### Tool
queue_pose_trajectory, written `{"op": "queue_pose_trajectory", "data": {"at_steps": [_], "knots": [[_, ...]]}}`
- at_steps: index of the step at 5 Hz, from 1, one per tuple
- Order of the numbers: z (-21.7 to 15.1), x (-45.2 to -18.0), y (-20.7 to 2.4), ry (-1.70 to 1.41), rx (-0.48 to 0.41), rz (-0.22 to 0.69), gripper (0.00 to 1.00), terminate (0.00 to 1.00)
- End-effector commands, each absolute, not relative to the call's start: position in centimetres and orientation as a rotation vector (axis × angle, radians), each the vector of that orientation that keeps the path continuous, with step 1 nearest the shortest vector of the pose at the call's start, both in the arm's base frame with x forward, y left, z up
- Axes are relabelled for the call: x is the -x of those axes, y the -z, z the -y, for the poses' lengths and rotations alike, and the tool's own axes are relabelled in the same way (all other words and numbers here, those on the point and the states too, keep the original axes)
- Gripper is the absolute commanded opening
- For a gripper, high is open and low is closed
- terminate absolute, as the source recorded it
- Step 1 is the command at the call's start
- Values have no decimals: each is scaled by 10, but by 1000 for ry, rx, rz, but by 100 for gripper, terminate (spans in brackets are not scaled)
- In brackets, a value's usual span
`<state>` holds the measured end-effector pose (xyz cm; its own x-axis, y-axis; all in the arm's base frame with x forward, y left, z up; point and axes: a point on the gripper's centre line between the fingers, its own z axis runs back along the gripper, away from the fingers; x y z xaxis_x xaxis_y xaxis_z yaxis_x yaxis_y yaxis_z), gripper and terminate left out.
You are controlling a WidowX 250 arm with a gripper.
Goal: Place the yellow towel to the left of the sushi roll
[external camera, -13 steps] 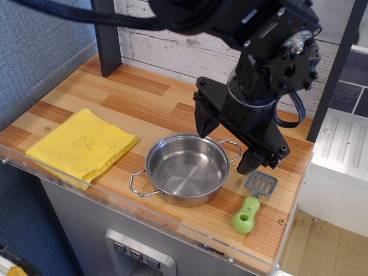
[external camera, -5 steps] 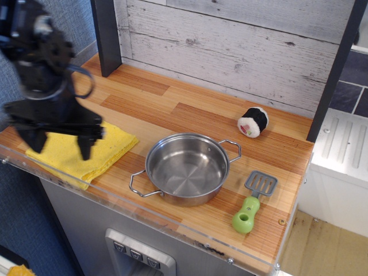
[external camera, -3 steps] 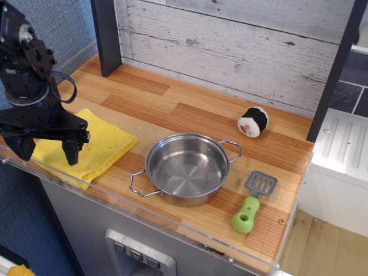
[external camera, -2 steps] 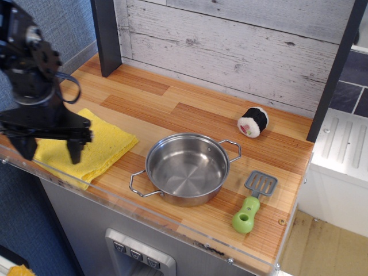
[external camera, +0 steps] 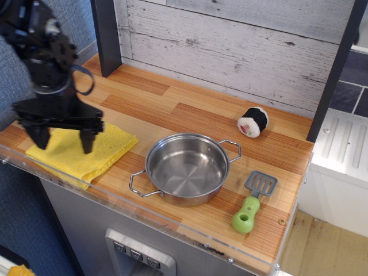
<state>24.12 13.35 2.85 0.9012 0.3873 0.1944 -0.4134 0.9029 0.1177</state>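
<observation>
The yellow towel (external camera: 100,150) lies flat and folded at the front left of the wooden counter, partly hidden by my arm. My gripper (external camera: 63,141) hangs over the towel's middle, open, with one finger near the towel's left side and the other (external camera: 87,141) near its centre. It holds nothing. The sushi roll (external camera: 253,122), black wrap with a white and pink end, lies at the back right near the wall, far from the gripper.
A steel pot (external camera: 187,168) with two wire handles stands in the middle front, just right of the towel. A spatula with a green handle (external camera: 252,202) lies at the front right. A dark post (external camera: 107,35) stands at the back left. Bare counter (external camera: 172,103) lies between towel and roll.
The arm swung from over the pot across to the towel at the left, uncovering the sushi roll. In the last half second the open gripper shifted right and slightly back over the towel.
</observation>
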Motion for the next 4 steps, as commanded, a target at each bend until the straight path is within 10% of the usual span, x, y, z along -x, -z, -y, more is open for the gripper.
{"op": "queue_pose_trajectory", "data": {"at_steps": [1, 4], "knots": [[-124, -246, -12, -404, -146, 163, 100, 0], [-120, -284, -11, -342, -123, 204, 100, 0]]}}
